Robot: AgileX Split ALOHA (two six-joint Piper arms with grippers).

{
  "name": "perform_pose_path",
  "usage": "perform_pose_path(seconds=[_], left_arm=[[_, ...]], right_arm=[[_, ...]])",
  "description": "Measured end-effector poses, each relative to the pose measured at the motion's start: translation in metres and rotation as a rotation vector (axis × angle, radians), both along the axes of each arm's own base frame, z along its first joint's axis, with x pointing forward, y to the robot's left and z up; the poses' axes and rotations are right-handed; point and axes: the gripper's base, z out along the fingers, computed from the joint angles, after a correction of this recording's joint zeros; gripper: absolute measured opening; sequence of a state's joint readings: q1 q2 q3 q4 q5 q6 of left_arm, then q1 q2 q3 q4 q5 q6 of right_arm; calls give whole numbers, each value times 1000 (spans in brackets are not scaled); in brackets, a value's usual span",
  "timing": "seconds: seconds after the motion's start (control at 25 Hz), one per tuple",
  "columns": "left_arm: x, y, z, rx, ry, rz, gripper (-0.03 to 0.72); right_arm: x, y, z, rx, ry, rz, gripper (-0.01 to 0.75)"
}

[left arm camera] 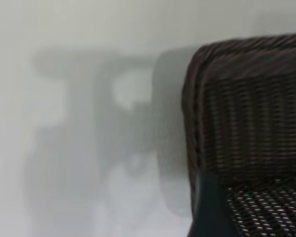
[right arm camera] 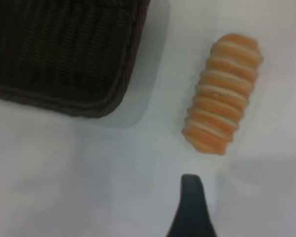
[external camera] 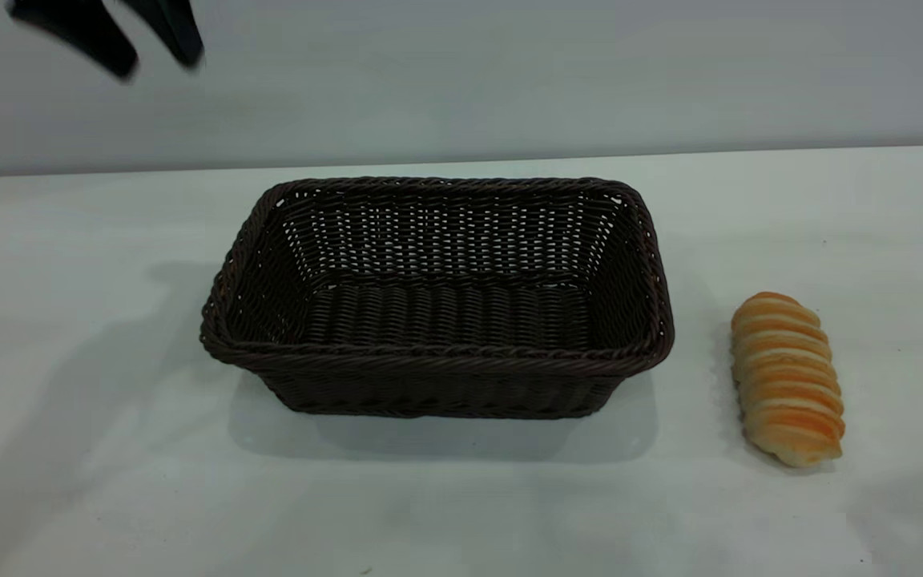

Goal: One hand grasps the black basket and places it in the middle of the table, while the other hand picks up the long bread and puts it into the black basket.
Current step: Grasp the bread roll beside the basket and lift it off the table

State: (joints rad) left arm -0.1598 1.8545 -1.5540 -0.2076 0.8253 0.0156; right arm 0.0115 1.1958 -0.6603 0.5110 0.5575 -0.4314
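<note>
Basket sits upright and empty on the white table, roughly mid-table already, so by my reading the placing step is done or nearly so, and what remains is the bread. The left claw hangs high in the air, up and off beyond the basket's left end, touching nothing; its two dark fingers stand apart, spread fairly wide, which suits a claw not holding the basket. From the left wrist view, the basket's braided corner lies below and ahead of that claw, with the claw's shadow falling on bare table beside it.

The long bread lies flat on the table to the right of the basket, apart from it, its length running roughly toward the camera. In the right wrist view one dark fingertip shows, with the bread just ahead of it and the basket's corner off to one side; only that single finger shows, so whether the right claw is wide or narrow I cannot tell. It seems poised above the bread for a grasp across the loaf's short width.

No brand, label or writing is visible anywhere.
</note>
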Motion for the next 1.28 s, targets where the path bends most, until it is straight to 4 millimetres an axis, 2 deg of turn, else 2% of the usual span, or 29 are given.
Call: perform_pose_path(seconds=[0.2,0.36,0.52,0.72,0.84,0.96,1.16,1.2,1.28], left_arm=[[-19,3,41,-2,-99,-21,526],[-25,4,53,-4,-120,-24,526],[-26,4,53,-3,-113,-26,526],[-27,4,52,-2,-104,-27,526],[-28,4,52,-1,-94,-29,526],[-29,5,51,1,-81,-32,526],[-30,5,51,2,-68,-34,526],[-30,5,51,2,-67,-35,526],[-31,5,51,3,-60,-36,526]], right_arm=[[60,-2,-51,-24,143,-20,587],[89,-5,-94,-54,202,-49,587],[101,4,-129,-102,216,-29,587],[104,26,-170,-163,238,13,587],[103,32,-192,-185,266,17,575],[103,34,-203,-196,280,16,492],[103,35,-199,-189,280,24,112],[103,35,-194,-184,272,28,77],[103,36,-181,-173,255,38,57]])
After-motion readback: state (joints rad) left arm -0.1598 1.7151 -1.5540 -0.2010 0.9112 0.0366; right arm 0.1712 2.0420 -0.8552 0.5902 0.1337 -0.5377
